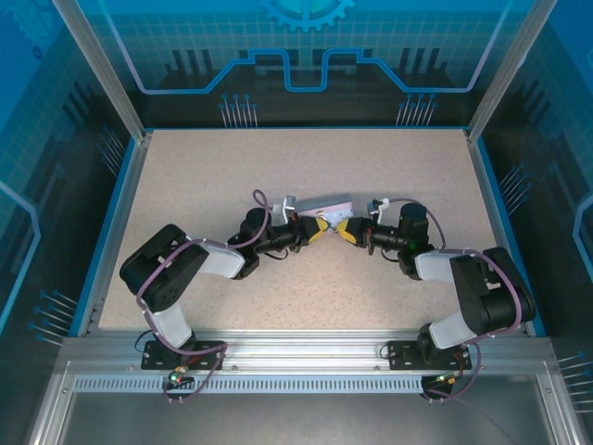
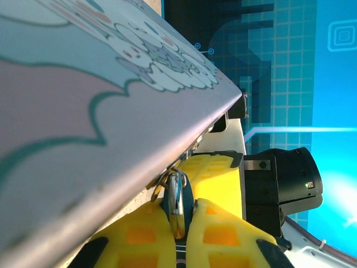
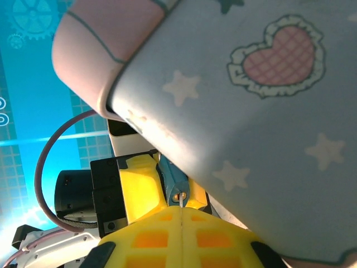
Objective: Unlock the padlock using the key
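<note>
Seen from the top external camera, the two arms reach inward and meet near the middle of the table [image 1: 278, 158]. The left gripper [image 1: 318, 231] and the right gripper [image 1: 344, 231] face each other tip to tip, almost touching. A pale tin [image 1: 324, 204] lies just behind them, its long side running left to right with a slight tilt. The padlock and the key are too small to make out from here.

In the left wrist view, the left gripper [image 2: 178, 215] has its yellow fingers drawn narrow, clamped on the padlock [image 2: 176, 192], a small dark metal piece with a silvery face. The padlock's long axis runs straight out along the line of the fingers, pointing away from the camera toward the right gripper [image 2: 215, 176] just beyond it. A brassy loop [image 2: 159, 184] shows at the padlock's left side. The patterned tin [image 2: 83, 111] slants overhead, its edge right beside the padlock.

In the right wrist view, the right gripper [image 3: 180, 215] has its fingers pressed together on the key [image 3: 180, 202], a thin sliver standing out of the seam between them. The key points straight ahead, and its tip meets a brassy spot on the near end of the padlock [image 3: 172, 180]. The padlock's dark bluish body stretches away up and to the left, between a yellow finger of the left gripper [image 3: 139, 184] and the underside of the tin [image 3: 251, 111]. How far the key sits inside the padlock cannot be told.
</note>
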Controlling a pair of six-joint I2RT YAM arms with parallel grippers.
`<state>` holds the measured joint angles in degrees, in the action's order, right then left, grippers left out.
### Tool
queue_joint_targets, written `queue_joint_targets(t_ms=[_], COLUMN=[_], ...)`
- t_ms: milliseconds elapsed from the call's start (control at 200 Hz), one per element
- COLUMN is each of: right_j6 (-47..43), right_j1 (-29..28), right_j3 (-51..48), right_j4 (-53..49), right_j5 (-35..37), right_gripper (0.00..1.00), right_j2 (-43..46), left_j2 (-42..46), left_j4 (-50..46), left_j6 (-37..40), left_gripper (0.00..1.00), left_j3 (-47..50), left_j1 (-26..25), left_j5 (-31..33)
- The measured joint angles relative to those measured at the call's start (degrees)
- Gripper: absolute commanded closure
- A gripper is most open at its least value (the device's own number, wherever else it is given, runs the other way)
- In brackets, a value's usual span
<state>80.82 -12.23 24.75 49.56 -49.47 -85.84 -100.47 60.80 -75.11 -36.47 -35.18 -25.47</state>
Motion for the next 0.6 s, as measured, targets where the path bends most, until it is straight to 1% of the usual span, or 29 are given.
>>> queue_joint_targets(t_ms=[600], right_j6=[1.53], right_j1=[-1.36], right_j3=[-0.83], right_j4=[1.16], right_j5=[4.26], right_gripper=[1.00], right_j2=[0.00], left_j2=[-0.22], left_j4=[0.09], left_j6=[-0.02], left_gripper=[1.00], left_j3=[0.00], left_j1=[-2.21], left_j5=[6.19])
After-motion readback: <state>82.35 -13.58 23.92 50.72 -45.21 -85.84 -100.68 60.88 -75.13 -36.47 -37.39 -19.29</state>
